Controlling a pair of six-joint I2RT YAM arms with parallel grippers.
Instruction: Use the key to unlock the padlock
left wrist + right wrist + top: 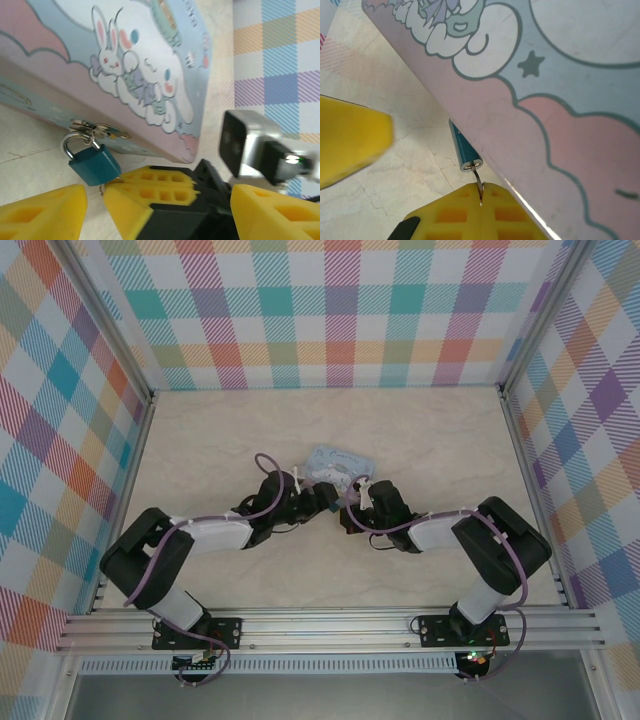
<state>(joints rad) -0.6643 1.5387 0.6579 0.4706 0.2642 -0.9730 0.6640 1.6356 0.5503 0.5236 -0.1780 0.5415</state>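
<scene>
On the pale marbled surface [450,440]: a pale blue rectangular tin with a white cartoon rabbit [150,65] lay at the middle, with both arms meeting at its near side.
Padlock: the tiny blue-bodied padlock [94,164] hung by its thin silvery shackle [69,145] from the clasp on the tin's side wall, its body low beside the tin.
Key: the thin dark metal key [478,179] ran from the round keyhole end of the padlock into the seam between two yellow fingers.
Right gripper [481,194]: pressed closed on the key, just below the padlock.
Left gripper [322,502]: spread wide and holding nothing; its yellow fingers [40,212] stood either side of the right gripper, near the padlock but not touching it.
</scene>
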